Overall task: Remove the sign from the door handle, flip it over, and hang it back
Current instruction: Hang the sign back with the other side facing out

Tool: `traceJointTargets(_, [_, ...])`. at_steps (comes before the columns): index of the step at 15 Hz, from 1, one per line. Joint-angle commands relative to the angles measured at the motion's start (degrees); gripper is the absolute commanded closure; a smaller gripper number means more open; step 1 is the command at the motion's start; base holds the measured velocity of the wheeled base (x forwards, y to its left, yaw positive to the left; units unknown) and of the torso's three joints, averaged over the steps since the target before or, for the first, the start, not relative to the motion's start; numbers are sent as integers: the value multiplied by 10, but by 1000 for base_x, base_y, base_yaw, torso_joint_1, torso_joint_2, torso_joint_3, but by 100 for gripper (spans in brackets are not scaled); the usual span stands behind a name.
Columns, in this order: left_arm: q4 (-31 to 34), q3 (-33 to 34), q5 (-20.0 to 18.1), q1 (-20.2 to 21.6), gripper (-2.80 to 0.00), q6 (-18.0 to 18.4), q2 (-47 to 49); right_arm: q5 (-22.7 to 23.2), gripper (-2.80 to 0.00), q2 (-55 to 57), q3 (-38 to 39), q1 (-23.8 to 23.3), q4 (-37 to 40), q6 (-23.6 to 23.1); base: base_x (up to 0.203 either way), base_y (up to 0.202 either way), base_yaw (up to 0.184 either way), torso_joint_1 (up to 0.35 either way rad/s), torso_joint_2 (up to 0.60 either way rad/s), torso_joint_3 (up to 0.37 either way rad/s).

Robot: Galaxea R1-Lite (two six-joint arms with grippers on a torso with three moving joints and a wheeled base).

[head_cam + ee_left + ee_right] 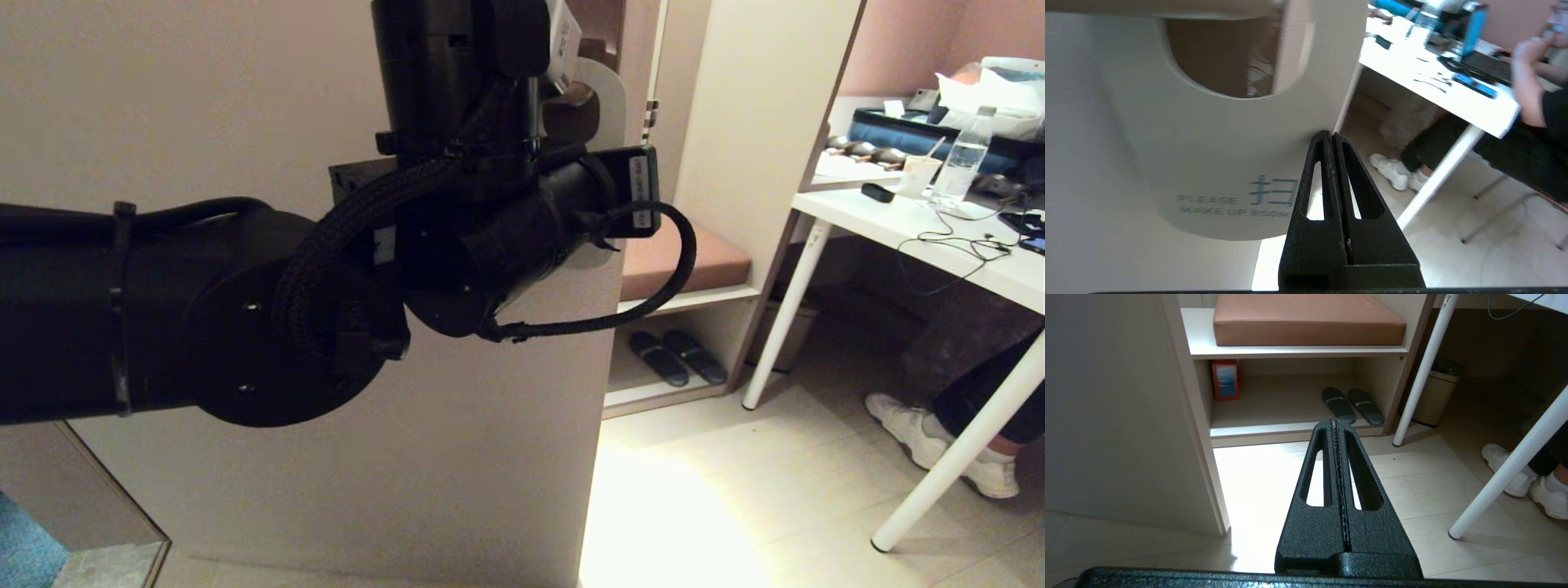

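Note:
The sign (1216, 155) shows its white face, with blue "PLEASE MAKE UP ROOM" print and the oval hole at its far end. My left gripper (1332, 134) is shut at the side edge of the sign, which hangs on the handle of the pale door (245, 98). In the head view only the sign's white rounded end (611, 94) peeks out behind my raised left arm. The door handle's lever is hidden by that arm; a dark plate corner (347, 178) pokes out on the door. My right gripper (1335, 421) is shut and empty, low over the floor.
An open shelf unit with a brown cushion (682, 257) and slippers (678, 357) stands past the door edge. A white table (939, 245) with a bottle and cables stands to the right, with a seated person's legs and white shoes (922, 429) under it.

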Motion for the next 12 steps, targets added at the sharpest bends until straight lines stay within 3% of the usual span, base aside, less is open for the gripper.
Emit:
traceJointTargets(1, [-1,2,15,0,0,-1,-3,0,0,1,0,0,0,0,0,0,0,0,0,0])
traceJointTargets(5, [-3,21,22,3,0,-4,-14,0,0,1,0,0,0,0,0,0,0,0,0,0])
traceJointTargets(12, [-4,23,18,52,0,-1,-12,0,0,1,0,0,0,0,0,0,0,0,0,0])
